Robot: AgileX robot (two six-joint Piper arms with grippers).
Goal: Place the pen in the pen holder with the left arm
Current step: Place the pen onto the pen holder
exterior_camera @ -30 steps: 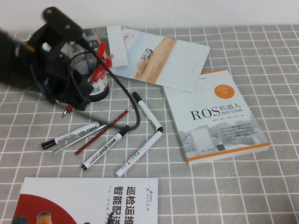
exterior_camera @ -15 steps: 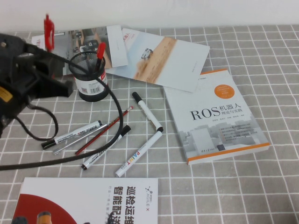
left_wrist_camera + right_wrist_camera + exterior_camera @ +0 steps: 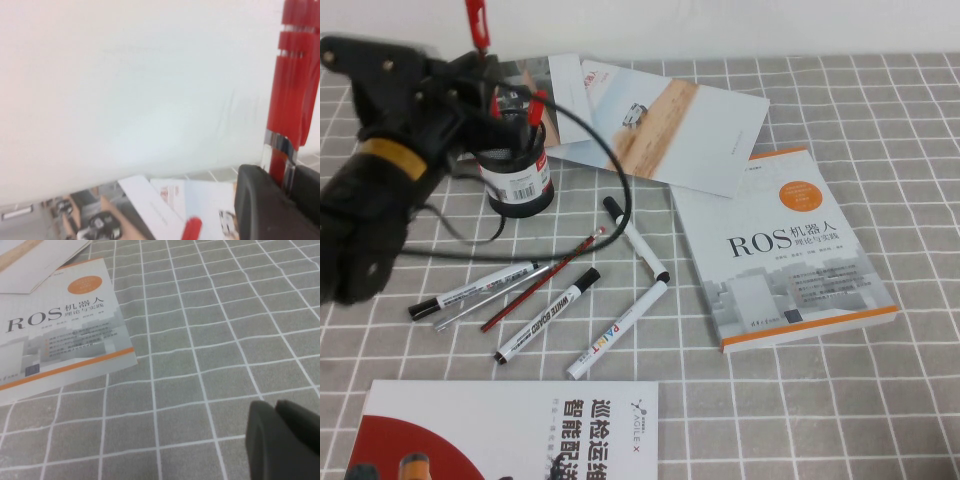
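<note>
Red-capped pen stands upright, grasped by left hand above pen holder; right hand unclear.

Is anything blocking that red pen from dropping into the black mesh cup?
Nothing visible blocks it. The left claw grips the pen upright, directly over the pen holder. A second red pen already leans inside the cup, but the mouth looks mostly open. The right claw rests shut, away beside the ROS book.
</note>
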